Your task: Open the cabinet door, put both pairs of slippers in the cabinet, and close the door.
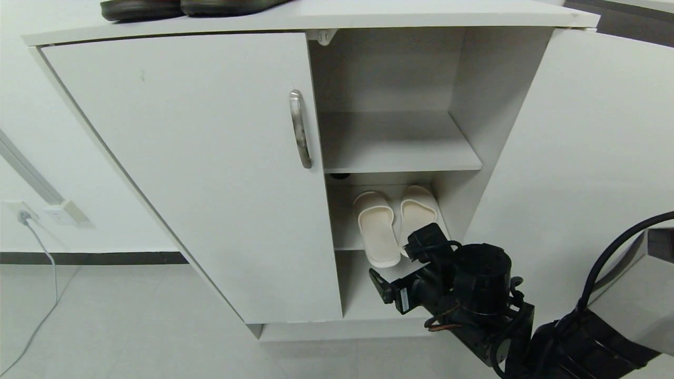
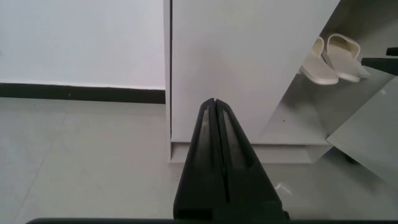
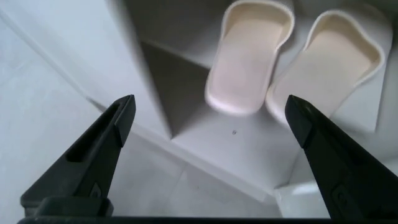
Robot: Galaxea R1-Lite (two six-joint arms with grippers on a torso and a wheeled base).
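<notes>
The white cabinet (image 1: 184, 158) has its left door shut, with a metal handle (image 1: 300, 129), and its right door (image 1: 579, 158) swung wide open. A pair of white slippers (image 1: 395, 221) lies side by side on the middle shelf, heels sticking out over its front edge. A dark pair of slippers (image 1: 184, 6) rests on the cabinet top. My right gripper (image 1: 403, 260) hangs open just in front of the white slippers (image 3: 252, 53), nothing between its fingers (image 3: 106, 143). My left gripper (image 2: 214, 106) is shut and empty, low over the floor, facing the shut door (image 2: 249, 62).
The upper shelf (image 1: 395, 147) and the bottom compartment (image 1: 368, 295) hold nothing. A wall socket (image 1: 21, 215) with a grey cable (image 1: 50, 268) is at the left by the black baseboard. Bare tiled floor (image 1: 131, 326) spreads before the cabinet.
</notes>
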